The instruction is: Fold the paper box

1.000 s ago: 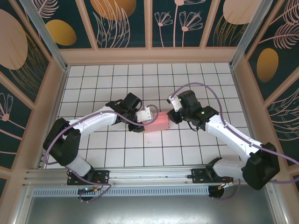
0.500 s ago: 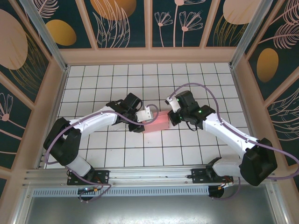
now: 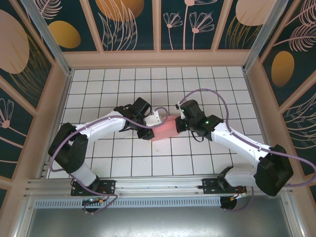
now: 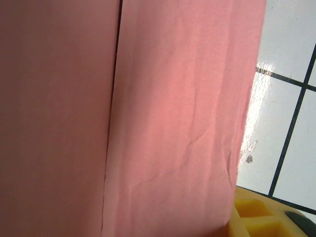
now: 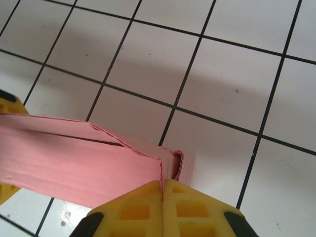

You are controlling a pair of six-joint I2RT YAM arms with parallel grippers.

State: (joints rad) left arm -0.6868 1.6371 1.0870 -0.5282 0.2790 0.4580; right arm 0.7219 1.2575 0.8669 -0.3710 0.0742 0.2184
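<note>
1. From the top camera we saw the paper box (image 3: 166, 129) on the white tiled table (image 3: 113, 153), exactly between the two hands. The left gripper (image 3: 152, 126) was at one end of the box and the right gripper (image 3: 178, 124) at the other end, both touching it. From this view we could not tell how wide the jaws stood.
2. From the left wrist camera the paper box (image 4: 163, 118) was directly before the hand and very close. Its pink card was lightly wrinkled, with one long seam running along it. One yellow finger pad (image 4: 254, 219) lay against the edge of the box, and beyond that edge were the tiles (image 4: 289, 98).
3. From the right wrist camera the right gripper (image 5: 162, 192) had its yellow pads pressed together with no gap. The folded end of the paper box (image 5: 84, 158) went into the line between them, so it was pinched there. The box stretched away sideways from the fingertips. At its far end two more yellow fingers (image 5: 9, 104), of the left gripper, stood one on each side of the box and touched it, so that hand gripped the card too.
</note>
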